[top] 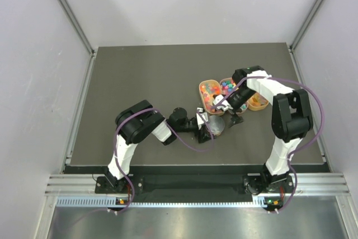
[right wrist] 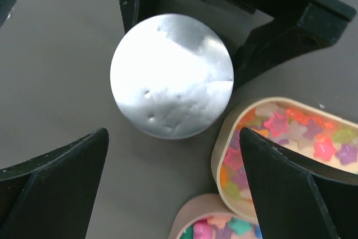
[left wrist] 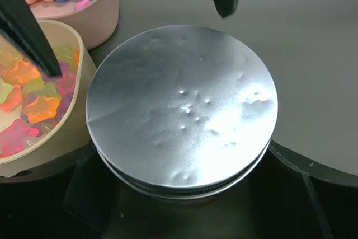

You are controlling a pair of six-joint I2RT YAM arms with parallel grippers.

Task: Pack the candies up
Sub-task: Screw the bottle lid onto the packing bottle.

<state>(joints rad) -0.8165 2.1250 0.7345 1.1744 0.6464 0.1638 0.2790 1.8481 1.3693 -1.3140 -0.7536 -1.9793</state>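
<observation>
While your right gripper (right wrist: 173, 135) hangs spread wide above, your left gripper (left wrist: 138, 42) straddles the round silver-lidded jar (left wrist: 182, 110); pinching or not, you cannot tell. Multicoloured star candies (right wrist: 291, 132) lie in the oval tan trays (left wrist: 70, 132) beside it.

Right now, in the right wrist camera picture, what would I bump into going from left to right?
Black gripper finger → silver-lidded jar → tan tray full of star candies. The other black pieces overlap these, so I left them out.
</observation>
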